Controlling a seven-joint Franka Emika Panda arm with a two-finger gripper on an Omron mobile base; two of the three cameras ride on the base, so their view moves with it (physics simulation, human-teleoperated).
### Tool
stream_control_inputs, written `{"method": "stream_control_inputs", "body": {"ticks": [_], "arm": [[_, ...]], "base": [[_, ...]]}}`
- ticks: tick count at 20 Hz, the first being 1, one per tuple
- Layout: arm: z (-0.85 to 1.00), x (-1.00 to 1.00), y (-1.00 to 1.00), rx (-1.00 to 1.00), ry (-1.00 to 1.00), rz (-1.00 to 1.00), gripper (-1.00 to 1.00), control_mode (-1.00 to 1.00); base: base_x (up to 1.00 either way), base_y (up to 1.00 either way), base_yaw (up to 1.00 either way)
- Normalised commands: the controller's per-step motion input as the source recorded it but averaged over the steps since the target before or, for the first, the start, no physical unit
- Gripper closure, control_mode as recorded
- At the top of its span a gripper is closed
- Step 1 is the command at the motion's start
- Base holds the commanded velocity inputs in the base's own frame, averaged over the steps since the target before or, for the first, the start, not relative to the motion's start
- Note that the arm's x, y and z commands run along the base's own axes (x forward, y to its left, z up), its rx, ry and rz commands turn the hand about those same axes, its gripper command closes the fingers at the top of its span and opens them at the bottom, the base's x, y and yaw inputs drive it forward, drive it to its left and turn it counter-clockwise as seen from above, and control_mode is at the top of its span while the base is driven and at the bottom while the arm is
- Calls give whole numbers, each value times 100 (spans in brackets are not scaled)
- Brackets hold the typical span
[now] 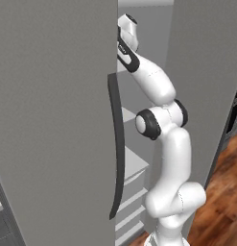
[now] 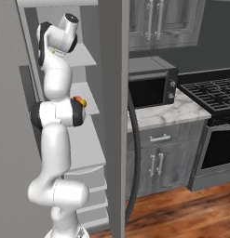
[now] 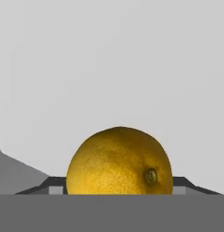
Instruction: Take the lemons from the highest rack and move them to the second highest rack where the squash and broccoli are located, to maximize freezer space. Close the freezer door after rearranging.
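Big grey freezer door fills the left half of the left base view, its dark curved handle running down the middle of the frame. In the right base view a second tall grey door panel stands edge-on at centre, with a dark handle bowing off its right side. Between them rises the white arm, reaching up into the open freezer toward the upper middle of the left base view, its wrist tucked behind the door edge. Pale shelves step down behind the arm on the left of the right base view, and a small orange-and-dark item peeks out beside the elbow joint; I cannot tell what it is.

To the right in that view: a marble counter, a black microwave, a stove.

Now the hand view: one lemon sits low at centre, right up against the gripper, between its dark fingertips. Its stem nub faces the camera, slightly right, so its long axis points roughly toward the lens. Whether the jaws actually pinch it, I cannot tell.
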Motion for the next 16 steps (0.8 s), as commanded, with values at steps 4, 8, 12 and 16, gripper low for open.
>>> {"method": "stream_control_inputs", "body": {"ticks": [4,8,12,16], "arm": [[0,-6,-17,1,-9,0,100,-100],[0,-31,-15,0,-25,0,100,-100],[-2,-37,-3,0,-14,0,100,-100],[-22,-34,0,0,-10,0,100,-100]], "base": [[0,0,0],[0,0,0],[0,0,0],[0,0,0]]}}
